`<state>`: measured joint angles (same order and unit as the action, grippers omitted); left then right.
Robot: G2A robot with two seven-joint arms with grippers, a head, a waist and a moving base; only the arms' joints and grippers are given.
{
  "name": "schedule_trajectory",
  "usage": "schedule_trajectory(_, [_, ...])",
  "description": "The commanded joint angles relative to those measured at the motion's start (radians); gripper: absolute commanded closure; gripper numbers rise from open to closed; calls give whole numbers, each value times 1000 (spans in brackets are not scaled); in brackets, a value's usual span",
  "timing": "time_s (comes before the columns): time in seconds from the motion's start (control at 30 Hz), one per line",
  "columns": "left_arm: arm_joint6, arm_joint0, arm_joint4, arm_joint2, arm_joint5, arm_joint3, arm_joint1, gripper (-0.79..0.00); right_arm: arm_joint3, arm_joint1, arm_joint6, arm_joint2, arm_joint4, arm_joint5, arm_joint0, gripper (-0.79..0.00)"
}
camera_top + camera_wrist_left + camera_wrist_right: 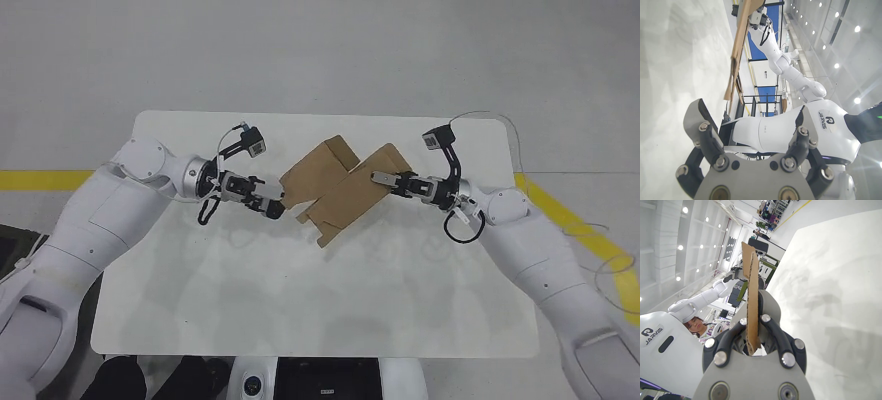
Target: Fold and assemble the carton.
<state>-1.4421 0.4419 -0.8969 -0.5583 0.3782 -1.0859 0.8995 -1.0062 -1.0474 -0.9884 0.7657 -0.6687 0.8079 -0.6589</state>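
Hard to read: in the left wrist view the carton (340,185) is edge-on and its far end is cut off by the frame. In the right wrist view the cardboard is edge-on between the fingers of the right gripper (753,302). The flap layout isn't clear from the top view, just overlapping brown panels.

The carton is flattened and held off the table (300,300), above its middle-back area, between the two arms. Its long axis runs diagonally, from front-left to back-right.

The right gripper is clamped on the carton's right-hand edge. The left gripper (751,108) has its fingers (704,113) spread wide with nothing between them, and the carton's near end sits just past the tips. Can't tell whether they touch.
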Motion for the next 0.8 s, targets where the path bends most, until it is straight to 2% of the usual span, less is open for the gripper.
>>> schedule_trajectory(0.0, [-2,2,-6,-3,-2,17,10,-785,12,-8,23,-2,10,7,5,0])
schedule_trajectory(0.37, [-28,0,-31,-48,-28,65,45,-785,57,-43,96,-9,90,10,18,0])
schedule_trajectory(0.77, [-50,19,-14,-138,-50,35,49,-785,70,-61,113,3,160,-2,15,0])
